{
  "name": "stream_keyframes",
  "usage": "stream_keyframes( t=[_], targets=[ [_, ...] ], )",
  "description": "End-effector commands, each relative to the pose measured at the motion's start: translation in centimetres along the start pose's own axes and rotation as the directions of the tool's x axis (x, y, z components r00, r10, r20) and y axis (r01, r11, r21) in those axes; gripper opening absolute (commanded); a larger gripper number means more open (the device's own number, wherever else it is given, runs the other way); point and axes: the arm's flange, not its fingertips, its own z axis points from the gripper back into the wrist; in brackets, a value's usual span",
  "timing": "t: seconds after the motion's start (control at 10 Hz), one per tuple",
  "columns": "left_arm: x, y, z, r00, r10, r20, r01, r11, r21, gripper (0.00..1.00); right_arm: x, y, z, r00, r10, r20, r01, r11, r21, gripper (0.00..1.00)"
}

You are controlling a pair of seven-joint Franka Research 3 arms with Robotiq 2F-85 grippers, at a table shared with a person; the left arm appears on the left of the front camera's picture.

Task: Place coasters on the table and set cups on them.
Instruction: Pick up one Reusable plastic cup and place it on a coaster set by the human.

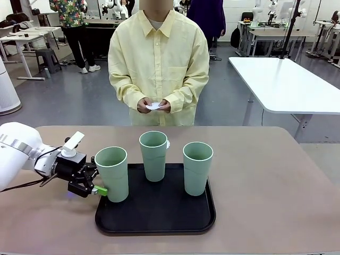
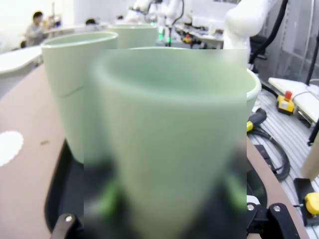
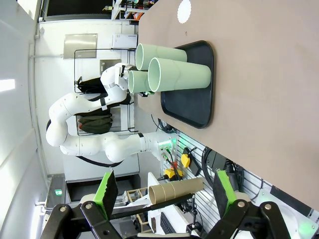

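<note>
The left fingers (image 1: 101, 190), black with green pads, are spread wide on either side of the nearest cup (image 1: 113, 172). The cup stands upright between them on the tray (image 1: 154, 226), at the rim closest to the fingers. The left wrist view is too blurred to tell whether the pads touch its wall. Past it, farther from these fingers, the middle cup (image 1: 153, 154) and the last cup (image 1: 197, 167) stand upright on the same tray, with clear gaps between all three. The cups are tall, tapered, handleless, matte and pale green. The tray is black with a low raised rim and rounded corners.

The matte beige-brown surface (image 1: 276, 175) lies bare on the tray's far side from the fingers, out to its rounded corner. A round, white, scallop-edged coaster (image 3: 184, 11) lies flat on the surface beyond the tray. A person in a pale yellow shirt (image 1: 159, 64) at the far edge holds another coaster (image 1: 154, 106) in both hands, off the surface.

The right fingers (image 3: 224, 196) stand wide with nothing between them, well apart from the tray.
</note>
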Motion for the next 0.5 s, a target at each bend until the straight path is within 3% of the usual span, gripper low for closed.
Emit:
stream_keyframes(
  t=[0.0,0.4],
  targets=[
    [-0.28,0.10,-1.35,0.998,-0.058,0.015,0.058,0.998,0.010,1.00,-0.03,0.05,0.04,1.000,0.005,0.000,-0.005,1.000,0.007,1.00],
    [-0.42,0.33,-2.25,0.993,-0.102,0.052,0.103,0.995,-0.013,1.00,-0.03,0.05,0.04,1.000,0.005,0.000,-0.005,1.000,0.007,1.00]
  ],
)
